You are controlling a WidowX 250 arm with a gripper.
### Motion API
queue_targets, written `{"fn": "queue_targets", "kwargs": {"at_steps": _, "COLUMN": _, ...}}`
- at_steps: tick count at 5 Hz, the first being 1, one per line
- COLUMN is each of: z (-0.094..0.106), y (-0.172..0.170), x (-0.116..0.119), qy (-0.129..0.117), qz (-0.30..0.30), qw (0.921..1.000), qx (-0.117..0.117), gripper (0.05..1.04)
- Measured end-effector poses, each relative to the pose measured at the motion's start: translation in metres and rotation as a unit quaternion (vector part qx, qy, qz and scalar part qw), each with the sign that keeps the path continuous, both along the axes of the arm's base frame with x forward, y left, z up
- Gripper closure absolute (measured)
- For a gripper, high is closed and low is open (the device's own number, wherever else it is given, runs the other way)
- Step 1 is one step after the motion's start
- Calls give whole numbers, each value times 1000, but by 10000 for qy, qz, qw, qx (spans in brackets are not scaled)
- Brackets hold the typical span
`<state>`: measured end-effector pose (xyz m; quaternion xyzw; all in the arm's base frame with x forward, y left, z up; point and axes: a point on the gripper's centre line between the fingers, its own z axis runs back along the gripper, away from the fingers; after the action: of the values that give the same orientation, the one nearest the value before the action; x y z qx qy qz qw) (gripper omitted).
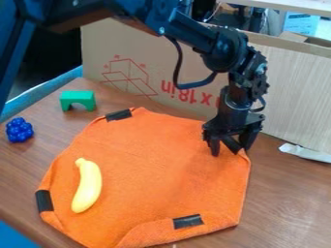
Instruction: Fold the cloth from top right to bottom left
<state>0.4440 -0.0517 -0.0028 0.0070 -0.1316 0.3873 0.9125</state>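
Well, the cloth (152, 169) lies spread on the table (284, 193), taking up much of the work surface, its near edge turned up in a shallow fold. A black patch (188, 221) sits on that near edge, towards the right, and another (44, 200) at the left edge. Just in from the left one, the yellow banana (87, 186) lies on the cloth, its stem end pointing away. Farther back, at the cloth's far right corner, the gripper (230, 149) points down with its fingers spread, a dark strip (231, 144) between them; whether they touch the cloth, I cannot tell. To its right, a white scrap (305, 152) lies on the table. Off to the left is the knobbly blue toy (19, 130), and beyond it the green arch (77, 100) stands upright, near a third patch (119, 115) on the cloth's far left edge. Behind, a cardboard box (155, 63) bears red print, and the arm (194, 34) crosses in front of it from the upper left.
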Motion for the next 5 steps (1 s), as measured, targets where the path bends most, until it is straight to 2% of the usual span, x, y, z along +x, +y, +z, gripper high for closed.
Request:
{"fn": "queue_targets", "kwargs": {"at_steps": 1, "z": 0, "y": 3, "x": 4, "qy": 51, "qz": 93, "qw": 9999, "qx": -29, "gripper": 107}}
{"fn": "queue_targets", "kwargs": {"at_steps": 3, "z": -1, "y": 7, "x": -4, "qy": -1, "qz": 59, "qw": 9999, "qx": -143, "gripper": 666}}
{"fn": "queue_targets", "kwargs": {"at_steps": 4, "z": 5, "y": 5, "x": -12, "qy": -100, "qz": -73, "qw": 9992, "qx": -378, "gripper": 886}}
{"fn": "queue_targets", "kwargs": {"at_steps": 5, "z": 29, "y": 7, "x": -24, "qy": -391, "qz": -89, "qw": 9965, "qx": -738, "gripper": 996}}
